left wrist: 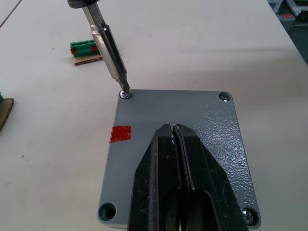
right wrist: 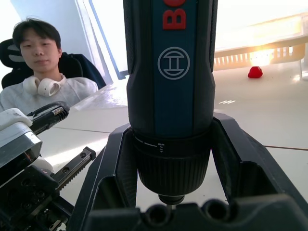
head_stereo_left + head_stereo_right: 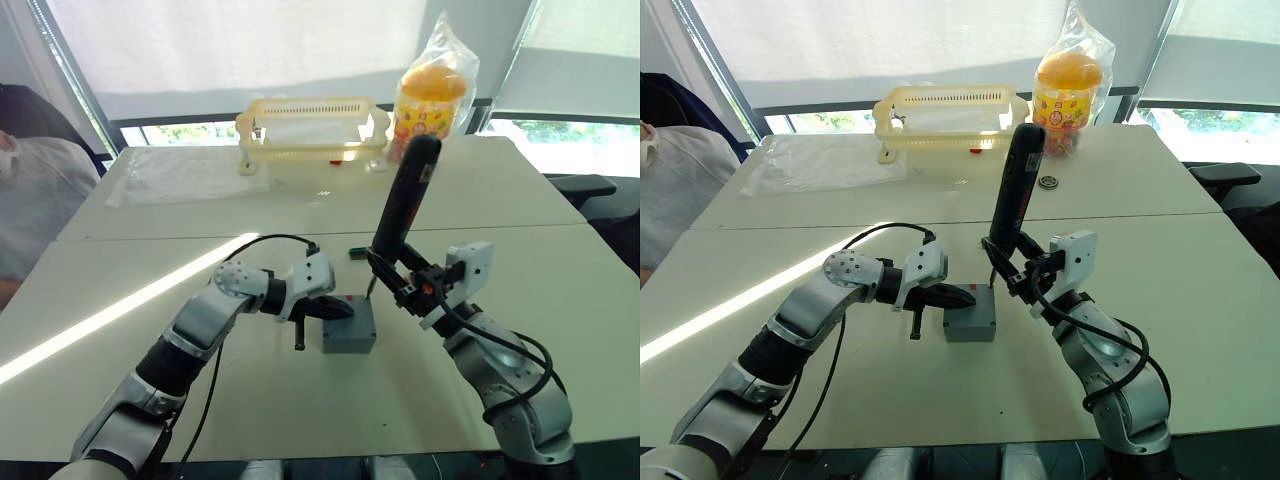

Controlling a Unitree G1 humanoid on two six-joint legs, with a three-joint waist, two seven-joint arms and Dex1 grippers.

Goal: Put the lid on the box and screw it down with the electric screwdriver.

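Note:
The grey-blue box point(image 3: 348, 343) stands on the table in front of me. The lid point(image 1: 202, 125) lies on top of it, with a red mark point(image 1: 120, 134) near one edge and screws at its corners. My left gripper point(image 1: 173, 129) is shut, and its tips rest over the middle of the lid. My right gripper point(image 3: 405, 281) is shut on the electric screwdriver point(image 3: 405, 200), which stands nearly upright and leans a little to the right. Its metal bit point(image 1: 108, 53) sits on the screw point(image 1: 125, 94) at the lid's far corner.
A green terminal block point(image 3: 357, 254) lies just behind the box. A yellow basket point(image 3: 310, 130), a bagged snack jar point(image 3: 432, 95) and a clear plastic sheet point(image 3: 180, 175) sit at the back. A person point(image 3: 30, 200) sits at the table's left.

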